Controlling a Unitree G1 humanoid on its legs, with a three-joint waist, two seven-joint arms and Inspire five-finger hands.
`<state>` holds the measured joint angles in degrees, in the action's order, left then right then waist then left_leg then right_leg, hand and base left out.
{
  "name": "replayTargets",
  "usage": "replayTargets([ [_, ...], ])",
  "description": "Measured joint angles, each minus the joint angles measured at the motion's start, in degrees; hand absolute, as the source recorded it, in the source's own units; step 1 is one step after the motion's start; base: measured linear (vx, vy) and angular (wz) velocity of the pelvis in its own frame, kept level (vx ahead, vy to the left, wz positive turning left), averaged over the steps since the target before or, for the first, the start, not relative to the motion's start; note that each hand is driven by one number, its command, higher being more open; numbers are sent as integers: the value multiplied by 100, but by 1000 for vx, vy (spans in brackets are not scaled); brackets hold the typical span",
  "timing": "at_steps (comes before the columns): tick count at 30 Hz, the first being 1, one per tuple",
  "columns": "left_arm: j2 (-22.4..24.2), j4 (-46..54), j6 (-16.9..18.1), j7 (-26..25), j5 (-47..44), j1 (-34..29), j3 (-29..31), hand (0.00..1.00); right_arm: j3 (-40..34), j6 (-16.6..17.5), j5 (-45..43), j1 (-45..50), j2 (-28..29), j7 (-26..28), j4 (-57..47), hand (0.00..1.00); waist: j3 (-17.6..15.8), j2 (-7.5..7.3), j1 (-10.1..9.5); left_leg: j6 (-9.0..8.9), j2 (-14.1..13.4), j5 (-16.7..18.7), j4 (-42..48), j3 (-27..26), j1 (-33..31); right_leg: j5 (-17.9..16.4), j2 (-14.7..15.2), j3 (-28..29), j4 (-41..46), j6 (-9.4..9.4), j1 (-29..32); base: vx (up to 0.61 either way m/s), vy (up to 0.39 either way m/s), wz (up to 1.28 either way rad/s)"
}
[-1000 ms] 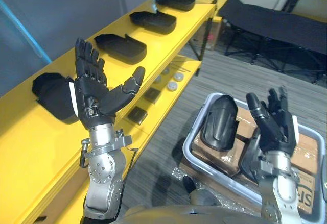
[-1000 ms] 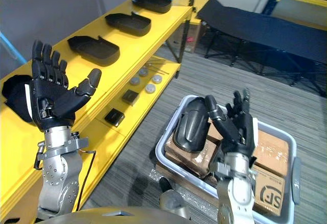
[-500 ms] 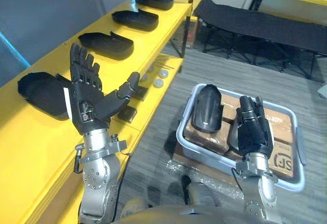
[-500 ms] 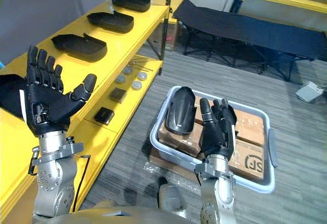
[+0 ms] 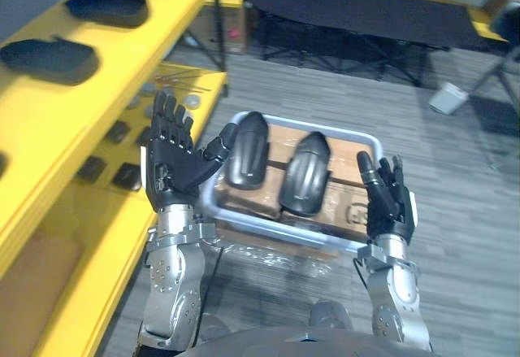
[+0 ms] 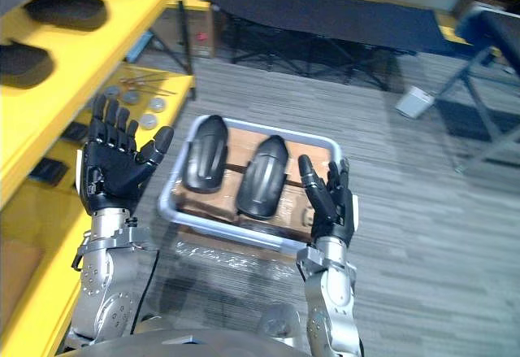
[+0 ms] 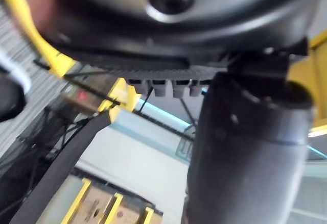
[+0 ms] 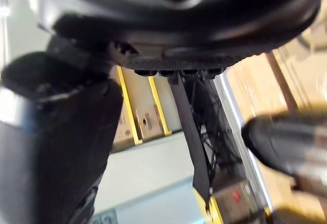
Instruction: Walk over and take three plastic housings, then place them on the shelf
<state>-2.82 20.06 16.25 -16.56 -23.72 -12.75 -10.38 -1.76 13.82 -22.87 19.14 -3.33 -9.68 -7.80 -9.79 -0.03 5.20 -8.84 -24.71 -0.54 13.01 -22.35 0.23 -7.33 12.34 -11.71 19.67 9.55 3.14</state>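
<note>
As the robot stands over a grey bin (image 5: 280, 228) on the floor, its left hand (image 5: 172, 166) and right hand (image 5: 386, 206) hang raised on either side of it. Both have their fingers spread straight and hold nothing. The pose looks like a ready stance, with the palms kept wide so that either hand can drop onto a part. Two plastic housings lie side by side in the bin, the left housing (image 5: 246, 150) and the right housing (image 5: 305, 172). They rest dome-up on cardboard boxes (image 5: 345, 204), which lift them near the rim, probably for an easier reach. Each is a smooth, black, elongated shell, rounded at the ends and faintly glossy. On the robot's left, similar dark shells (image 5: 50, 58) sit spaced along the top of the yellow shelf (image 5: 49, 105), where these are bound.
</note>
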Motion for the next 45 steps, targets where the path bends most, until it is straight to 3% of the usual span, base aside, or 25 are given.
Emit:
replayTargets([
  [1,45,-90,-55,0,-165,26,-22,100,-36,-3,15,56,-58,8,-9,100,-30,35,25,105,-65,-71,102,11,-8,-31,-79,5,-133,-53,-57,-14,-367,-64],
  [2,105,-308,-154,-4,-390,51,-72,100,-159,-57,128,185,-154,4,-50,100,-60,61,68,357,-135,-225,336,99,-63,-88,-163,68,-294,-155,-141,-9,-209,-59],
  [3,126,-560,-233,-16,-356,47,-160,100,-288,-110,282,343,-256,-17,-156,100,-109,44,116,477,-56,-174,515,264,-95,-126,-163,174,-365,-219,-179,-16,-253,-59],
  [4,123,-681,-265,-25,-290,42,-237,100,-356,-116,284,417,-326,-31,-212,100,-115,84,119,492,58,-26,585,367,-79,-128,-157,251,-375,-225,-173,-12,-87,-49],
  [6,126,-980,-314,-23,-244,0,-462,100,-680,-164,280,504,-511,-68,-249,100,-100,239,138,690,385,483,727,565,-59,-132,-147,438,-351,-238,-69,-20,0,-48],
  [8,109,-1182,-337,-18,-104,-26,-446,100,-827,-306,301,441,-625,-102,-238,100,-79,275,125,711,627,750,568,714,-42,-92,-134,601,-289,-194,129,-37,51,-40],
  [10,43,-1682,-490,0,-47,44,-247,100,-819,-352,434,395,-636,-190,-128,100,-65,305,114,587,833,844,63,759,189,23,-50,691,-281,-73,242,-38,160,-17],
  [13,19,-2178,-563,-18,-32,-8,120,100,-641,-486,464,208,-633,-219,174,100,-114,197,34,351,1018,837,-32,709,273,256,108,737,-487,63,183,-66,187,-12],
  [14,-26,-2173,-625,-16,-45,-149,270,100,-641,-534,489,56,-632,-215,529,100,-116,195,-75,128,1062,877,-30,702,263,455,157,715,-802,131,59,-64,168,-2],
  [18,-180,-2027,-809,-110,3,-278,529,100,-699,-671,1485,-644,-638,-494,1692,100,-138,186,-330,-34,1217,955,-5,947,37,955,279,421,-1581,194,-251,-98,122,21],
  [21,-230,-1987,-887,-432,411,-344,779,100,-697,-857,1776,-1451,-764,-1046,2082,100,-284,210,-505,-51,1228,967,205,1247,-424,1275,256,132,-2001,166,-274,-118,30,32],
  [25,-174,-1991,-886,-657,586,-395,932,100,-692,-1183,2046,-2300,-1257,-1531,2413,100,-465,238,-713,-84,1237,882,260,1564,-737,1360,209,-91,-2095,134,-218,-78,-7,31],
  [30,-226,-1988,-893,-406,639,-357,917,100,-638,-1723,2270,-3504,-1651,-1831,3423,100,-731,203,-956,-113,1272,772,321,1794,-902,1368,210,-294,-2090,130,-239,-16,1,20],
  [33,-303,-2155,-930,-30,833,-301,767,100,-359,-1923,2473,-4336,-2124,-1787,4136,100,-951,270,-995,-84,1352,751,383,1911,-1001,1377,269,-377,-2072,143,-237,-22,23,16],
  [39,-369,-3086,-932,158,756,-224,423,100,322,-2197,2493,-5460,-2965,-1221,4772,100,-1307,463,-1123,-67,1377,740,386,1987,-1002,1379,289,-421,-2031,147,-235,-4,4,1],
  [45,-390,-3474,-823,341,753,-229,231,100,758,-2525,2481,-5997,-3147,-554,5552,100,-1633,597,-1254,-40,1432,718,400,2068,-1003,1373,361,-687,-1847,142,-215,-20,9,7],
])
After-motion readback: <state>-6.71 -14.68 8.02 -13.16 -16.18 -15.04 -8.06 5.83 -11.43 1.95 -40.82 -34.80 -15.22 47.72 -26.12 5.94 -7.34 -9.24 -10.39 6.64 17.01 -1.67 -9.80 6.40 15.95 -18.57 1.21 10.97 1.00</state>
